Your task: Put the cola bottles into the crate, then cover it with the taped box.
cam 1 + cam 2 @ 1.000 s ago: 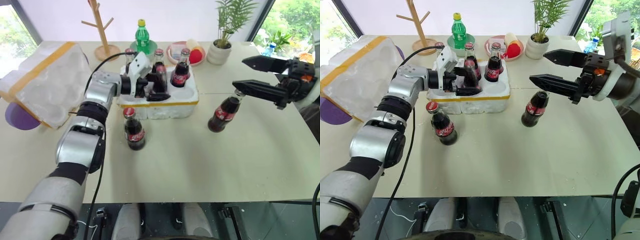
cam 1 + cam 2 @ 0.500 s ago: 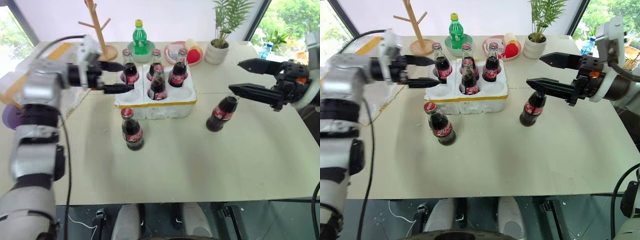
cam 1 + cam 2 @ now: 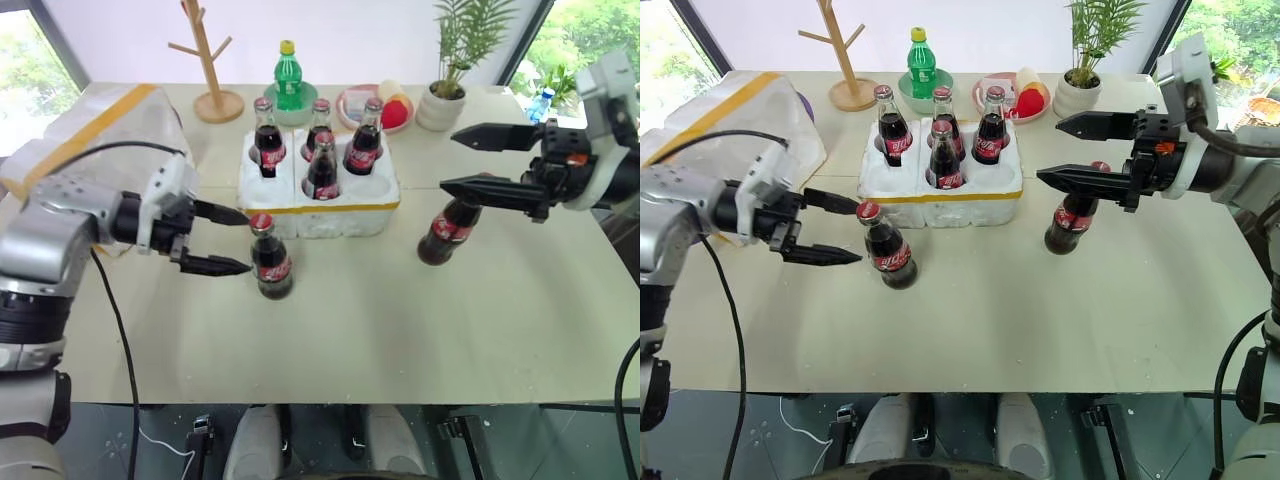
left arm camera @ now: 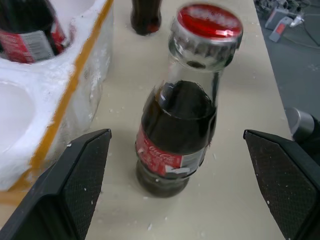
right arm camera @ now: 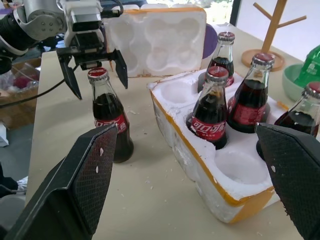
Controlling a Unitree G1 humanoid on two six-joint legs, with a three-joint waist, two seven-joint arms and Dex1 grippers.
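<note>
The desk [image 3: 400, 330] is a pale beige top, bare across its near half, set before bright windows with greenery outside.

At far left lies the taped box [image 3: 95, 150], tipped on its side over a purple object [image 3: 800, 103] at the desk's left edge. The left pincer [image 3: 232, 240] hangs low beside it, fingers spread apart, with a loose cola bottle [image 3: 270, 260] standing upright just past its tips, not gripped. Behind that bottle sits the crate [image 3: 320, 205], yellow strip along its front rim. Four cola bottles [image 3: 322, 168] stand in its wells: three in the back row, one in the front middle; two front wells are empty.

Along the back edge, from left: a wooden peg stand [image 3: 208, 60], a green plastic bottle [image 3: 287, 72] in a green bowl, a plate of food [image 3: 375, 105], and a potted plant [image 3: 445, 95].

To the right, another cola bottle [image 3: 450, 228] stands on the desk well apart from the crate. The right pincer [image 3: 448, 160] hovers above it, fingers wide apart, holding nothing.
</note>
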